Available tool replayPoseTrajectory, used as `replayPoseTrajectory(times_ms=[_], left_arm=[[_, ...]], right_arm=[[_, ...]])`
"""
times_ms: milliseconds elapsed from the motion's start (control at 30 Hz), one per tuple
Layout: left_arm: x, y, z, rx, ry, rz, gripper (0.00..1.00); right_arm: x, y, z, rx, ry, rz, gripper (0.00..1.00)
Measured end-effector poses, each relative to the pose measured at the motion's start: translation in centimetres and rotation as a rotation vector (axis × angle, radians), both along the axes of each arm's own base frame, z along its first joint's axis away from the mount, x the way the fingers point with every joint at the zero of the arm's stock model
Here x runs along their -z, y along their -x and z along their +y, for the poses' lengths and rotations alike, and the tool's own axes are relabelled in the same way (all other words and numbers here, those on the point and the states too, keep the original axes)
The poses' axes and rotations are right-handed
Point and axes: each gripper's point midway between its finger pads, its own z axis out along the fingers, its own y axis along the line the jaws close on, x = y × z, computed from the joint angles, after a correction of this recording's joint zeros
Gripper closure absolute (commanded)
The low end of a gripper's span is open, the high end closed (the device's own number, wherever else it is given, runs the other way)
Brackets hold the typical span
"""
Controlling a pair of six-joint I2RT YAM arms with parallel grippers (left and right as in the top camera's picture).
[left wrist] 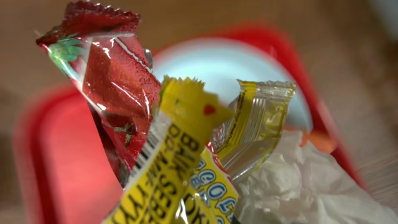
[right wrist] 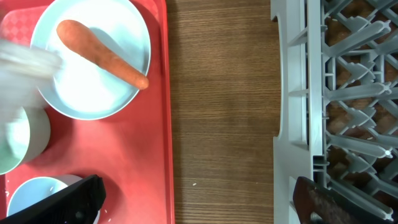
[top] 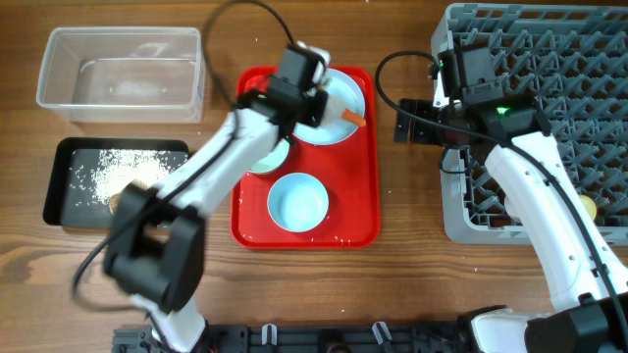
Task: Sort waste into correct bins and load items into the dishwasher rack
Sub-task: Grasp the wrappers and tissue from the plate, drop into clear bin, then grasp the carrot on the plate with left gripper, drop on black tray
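My left gripper (top: 302, 86) hovers over the light-blue plate (top: 341, 98) on the red tray. Its fingers are hidden in the left wrist view. There it holds up a red wrapper (left wrist: 115, 81), yellow wrappers (left wrist: 177, 162) and white tissue (left wrist: 298, 186). An orange carrot piece (top: 354, 119) lies on the plate, as the right wrist view (right wrist: 102, 55) also shows. My right gripper (right wrist: 196, 202) is open and empty over bare wood between the tray and the grey dishwasher rack (top: 559, 108). A light-blue bowl (top: 297, 203) sits at the tray's front. A second bowl (top: 271, 157) is partly under my left arm.
The flat red tray (top: 358, 221) lies mid-table. The clear tub (top: 118, 74) stands at the back left. The black tray (top: 78, 211) in front of it holds white rice grains (top: 108, 175). A small yellow thing (top: 589, 207) sits in the rack's right side.
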Motion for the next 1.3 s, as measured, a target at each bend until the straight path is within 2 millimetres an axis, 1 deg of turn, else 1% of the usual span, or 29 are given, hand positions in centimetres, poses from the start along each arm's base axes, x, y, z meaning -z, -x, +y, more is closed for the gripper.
replayPoseTrajectory(times_ms=[67, 100, 133, 167, 200, 267, 300, 333, 367, 400, 433, 467, 500, 533, 567, 600, 700, 800, 833, 900, 967, 1000, 1033, 1067, 1100, 1167, 1233, 1267, 1300], left_arm=[[-6.8, -1.0, 2.0, -0.045, 0.063, -0.129, 0.96], [-8.6, -1.4, 3.2, -0.073, 0.076, -0.166, 0.96], [-10.2, -2.0, 5.2, -0.116, 0.081, -0.201, 0.96], [-11.0, -2.7, 7.6, -0.17, 0.077, -0.223, 0.96], [-11.2, -3.4, 10.1, -0.226, 0.065, -0.233, 0.96], [-10.4, -4.9, 17.1, -0.377, 0.029, -0.23, 0.96], [-9.9, -5.5, 19.7, -0.431, 0.021, -0.23, 0.96], [-9.2, -5.9, 22.2, -0.483, 0.01, -0.225, 0.93], [-7.9, -6.4, 25.7, -0.55, 0.001, -0.214, 0.83], [-6.5, -6.7, 28.2, -0.596, -0.004, -0.197, 0.64], [-5.1, -6.9, 29.9, -0.621, -0.005, -0.178, 0.36], [-3.9, -7.3, 31.1, -0.637, 0.007, -0.167, 0.23], [-2.7, -7.6, 32.0, -0.644, 0.019, -0.154, 0.0], [-1.0, -7.8, 32.8, -0.651, 0.033, -0.128, 0.0], [0.2, -7.8, 33.2, -0.652, 0.041, -0.11, 0.0], [0.8, -7.9, 33.2, -0.651, 0.048, -0.1, 0.0], [0.6, -8.4, 32.5, -0.623, 0.081, -0.114, 0.0], [0.3, -8.4, 31.4, -0.597, 0.095, -0.108, 0.0], [0.0, -8.4, 30.7, -0.583, 0.101, -0.107, 0.0], [-1.6, -7.9, 27.6, -0.519, 0.121, -0.1, 0.0], [-3.3, -7.3, 23.6, -0.437, 0.14, -0.097, 0.0], [-4.0, -7.0, 21.3, -0.387, 0.153, -0.096, 0.0], [-4.5, -6.6, 17.8, -0.313, 0.168, -0.09, 0.0], [-4.4, -5.9, 14.1, -0.233, 0.183, -0.072, 0.0], [-4.0, -5.2, 11.0, -0.164, 0.185, -0.048, 0.0], [-2.6, -3.8, 5.8, -0.03, 0.167, -0.018, 0.0], [-0.8, -2.7, 2.2, 0.076, 0.138, 0.004, 0.0], [0.7, -2.0, 0.1, 0.135, 0.119, 0.017, 0.0], [1.6, -1.7, -0.9, 0.16, 0.109, 0.028, 0.02]], right_arm=[[0.0, 0.0, 0.0, 0.0, 0.0, 0.0, 0.0], [0.0, 0.0, 0.0, 0.0, 0.0, 0.0, 0.0], [0.0, 0.0, 0.0, 0.0, 0.0, 0.0, 0.0], [0.0, 0.0, 0.0, 0.0, 0.0, 0.0, 0.0], [0.0, 0.0, 0.0, 0.0, 0.0, 0.0, 0.0], [0.0, 0.0, 0.0, 0.0, 0.0, 0.0, 0.0], [0.0, 0.0, 0.0, 0.0, 0.0, 0.0, 0.0], [0.0, 0.0, 0.0, 0.0, 0.0, -0.001, 0.0], [0.0, 0.0, 0.0, 0.0, 0.0, 0.0, 0.0], [0.0, 0.0, 0.0, 0.0, 0.0, -0.001, 0.0], [0.0, 0.0, 0.0, 0.0, 0.0, -0.002, 0.0], [0.0, 0.0, 0.0, 0.0, -0.001, -0.001, 0.0], [0.0, -0.1, 0.0, 0.0, -0.001, -0.003, 0.0], [0.0, 0.0, 0.0, 0.0, -0.001, -0.002, 0.0], [0.0, 0.0, 0.0, 0.0, 0.0, -0.002, 0.0], [0.0, 0.0, 0.0, 0.0, 0.0, -0.001, 0.0], [0.0, 0.0, 0.0, 0.0, -0.001, -0.002, 0.0], [0.0, 0.0, 0.0, 0.0, -0.001, -0.002, 0.0], [0.0, 0.0, 0.0, 0.0, 0.0, -0.001, 0.0], [0.0, 0.0, 0.0, 0.0, 0.0, -0.001, 0.0], [0.0, -0.1, 0.0, 0.0, -0.001, -0.003, 0.0], [0.0, -0.1, 0.0, 0.0, -0.001, -0.003, 0.0], [0.0, -0.1, 0.0, 0.0, -0.001, -0.003, 0.0], [0.0, -0.1, 0.0, 0.0, -0.001, -0.004, 0.0], [0.0, -0.1, 0.0, 0.0, -0.001, -0.004, 0.0], [0.0, -0.1, 0.0, 0.0, -0.001, -0.004, 0.0], [0.0, -0.1, 0.0, 0.0, -0.001, -0.004, 0.0], [0.0, -0.1, 0.0, 0.0, -0.001, -0.003, 0.0], [0.0, -0.1, 0.0, 0.0, -0.001, -0.003, 0.0]])
